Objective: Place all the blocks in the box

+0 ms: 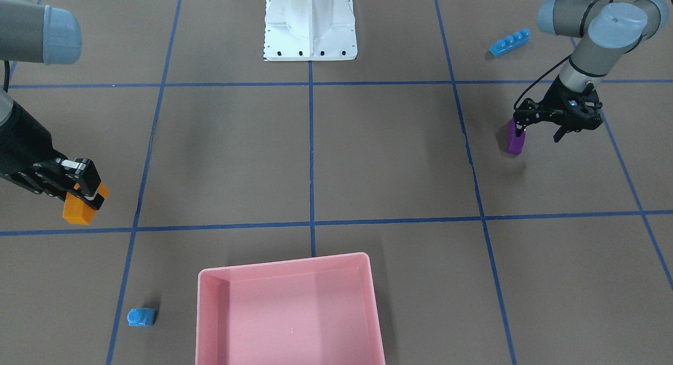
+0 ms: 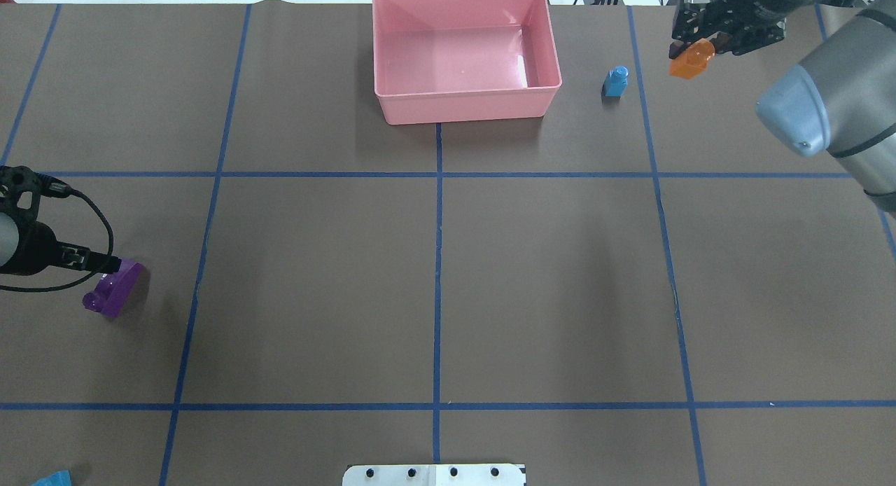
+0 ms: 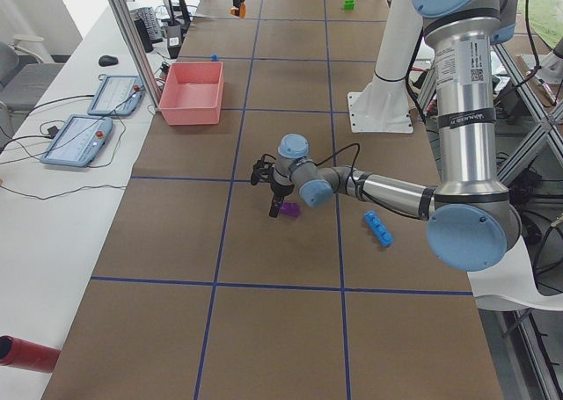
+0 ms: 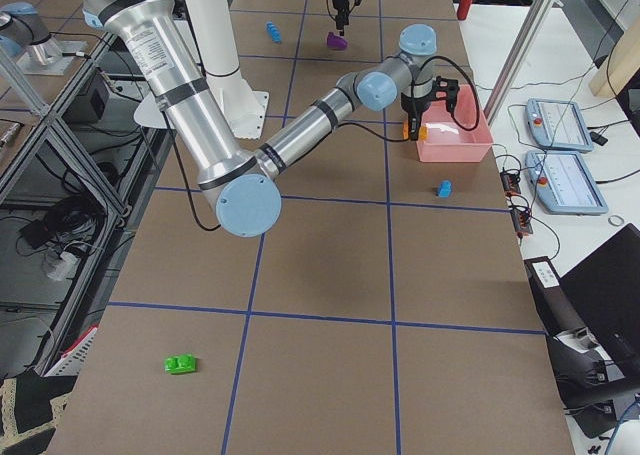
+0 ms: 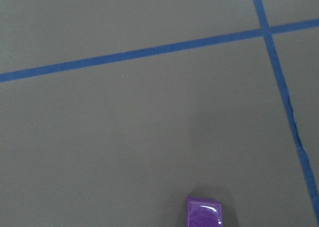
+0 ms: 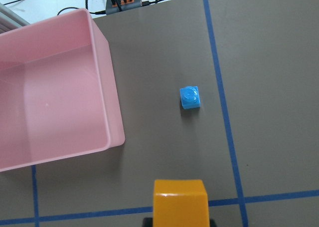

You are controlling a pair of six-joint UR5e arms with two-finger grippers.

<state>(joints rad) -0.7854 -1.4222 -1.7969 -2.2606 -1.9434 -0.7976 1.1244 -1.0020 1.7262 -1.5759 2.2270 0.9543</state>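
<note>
My right gripper (image 1: 87, 189) is shut on the orange block (image 1: 81, 206) and holds it above the table, off to the side of the pink box (image 1: 284, 262). The orange block fills the bottom of the right wrist view (image 6: 179, 202). My left gripper (image 1: 520, 129) is open above the purple block (image 1: 516, 140), which lies on the table, far from the box (image 2: 462, 108). The small blue block (image 1: 141, 316) stands near the box. The long blue block (image 1: 509, 42) lies behind my left gripper. The green block (image 4: 181, 363) lies far off. The box holds no blocks.
The white robot pedestal (image 1: 310, 28) stands at the table's near edge. Blue tape lines (image 2: 438, 276) grid the brown table. Tablets (image 3: 88, 136) and cables lie on the side desk beyond the box. A red cylinder (image 3: 26, 352) lies there too.
</note>
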